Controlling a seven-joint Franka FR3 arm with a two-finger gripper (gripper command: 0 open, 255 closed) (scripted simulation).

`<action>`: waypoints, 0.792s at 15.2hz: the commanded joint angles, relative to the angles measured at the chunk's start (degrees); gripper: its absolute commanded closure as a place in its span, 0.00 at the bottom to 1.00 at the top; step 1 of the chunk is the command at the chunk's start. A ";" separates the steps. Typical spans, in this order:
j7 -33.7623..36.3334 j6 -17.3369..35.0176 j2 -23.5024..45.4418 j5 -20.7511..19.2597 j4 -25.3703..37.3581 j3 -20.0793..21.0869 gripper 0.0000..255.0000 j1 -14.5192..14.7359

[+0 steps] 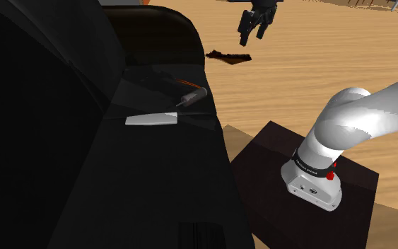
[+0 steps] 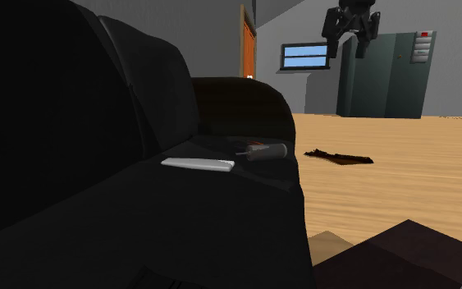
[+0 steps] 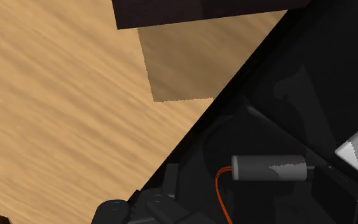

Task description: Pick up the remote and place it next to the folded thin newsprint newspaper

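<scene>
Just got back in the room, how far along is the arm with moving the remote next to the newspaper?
Nothing looks done. The pincer hangs open and empty, high above the wood floor. The white slab, probably the remote, lies untouched on the black sofa beside a grey cylinder. Left: grasp it, lift it, and set it by the newspaper, perhaps the dark flat thing on the floor.

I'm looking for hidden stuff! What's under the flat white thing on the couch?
The black couch seat shows under the flat white thing. Anything squeezed beneath it is covered.
</scene>
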 commanded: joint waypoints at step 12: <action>-7.84 12.36 19.99 1.72 5.10 2.35 0.00 6.23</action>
